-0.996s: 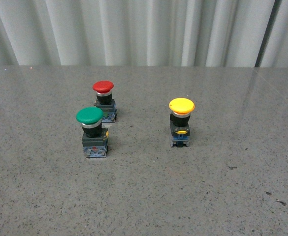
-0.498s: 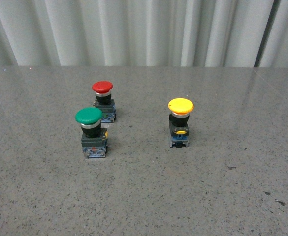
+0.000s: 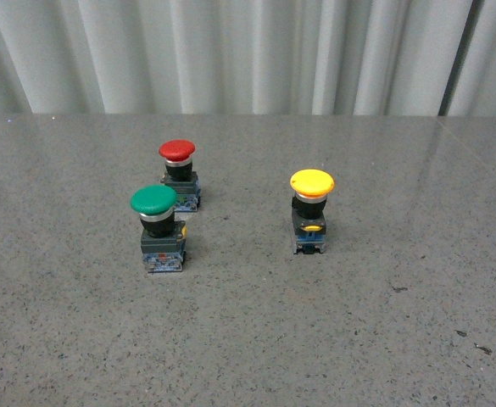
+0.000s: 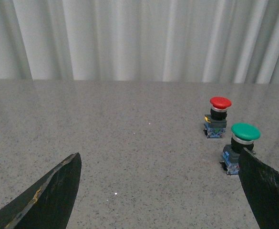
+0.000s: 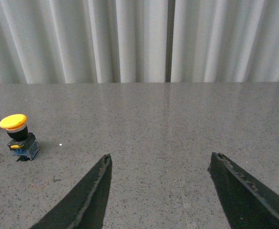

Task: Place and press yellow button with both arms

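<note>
The yellow button (image 3: 310, 210) stands upright on the grey table, right of centre in the front view, with a yellow cap, a black neck and a blue-bottomed base. It also shows in the right wrist view (image 5: 18, 136), far off to one side of my right gripper (image 5: 160, 160), which is open and empty over bare table. My left gripper (image 4: 160, 157) is open and empty, with one finger (image 4: 265, 191) close in front of the green button. Neither arm shows in the front view.
A green-capped button (image 3: 157, 227) stands left of centre, also in the left wrist view (image 4: 242, 145). A smaller red-capped button (image 3: 179, 174) stands just behind it, also in the left wrist view (image 4: 218, 116). A white curtain (image 3: 248, 55) closes the table's far edge.
</note>
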Motion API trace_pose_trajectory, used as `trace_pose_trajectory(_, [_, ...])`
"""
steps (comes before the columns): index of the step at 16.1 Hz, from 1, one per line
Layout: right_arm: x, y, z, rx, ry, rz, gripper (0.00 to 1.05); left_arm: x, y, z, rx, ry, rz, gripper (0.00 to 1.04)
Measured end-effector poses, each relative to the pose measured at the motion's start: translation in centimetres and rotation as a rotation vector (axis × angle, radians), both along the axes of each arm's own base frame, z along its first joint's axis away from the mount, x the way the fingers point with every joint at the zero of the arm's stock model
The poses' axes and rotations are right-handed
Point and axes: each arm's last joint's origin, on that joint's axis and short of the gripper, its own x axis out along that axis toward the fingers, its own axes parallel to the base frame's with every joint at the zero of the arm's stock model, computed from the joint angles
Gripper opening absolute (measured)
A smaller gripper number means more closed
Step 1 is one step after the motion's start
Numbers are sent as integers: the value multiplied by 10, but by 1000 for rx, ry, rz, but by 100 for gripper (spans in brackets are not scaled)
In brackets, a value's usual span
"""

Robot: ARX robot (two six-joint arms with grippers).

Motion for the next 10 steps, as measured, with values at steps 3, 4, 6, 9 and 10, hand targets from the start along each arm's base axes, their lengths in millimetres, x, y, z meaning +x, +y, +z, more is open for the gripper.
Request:
trace_pose_trajectory(3, [0,0,0,0,0,0,91,0,0,0,0,0,0,98])
trace_pose_trajectory(4, [0,0,0,0,0,0,100,0,0,0,0,0,0,98])
trace_pose_trajectory(6, [0,0,0,0,0,0,98,0,0,0,0,0,0,98])
trace_pose_trajectory(9, [0,0,0,0,0,0,98,0,0,0,0,0,0,98])
trace_pose_trajectory(10, [0,0,0,0,0,0,98,0,0,0,0,0,0,98])
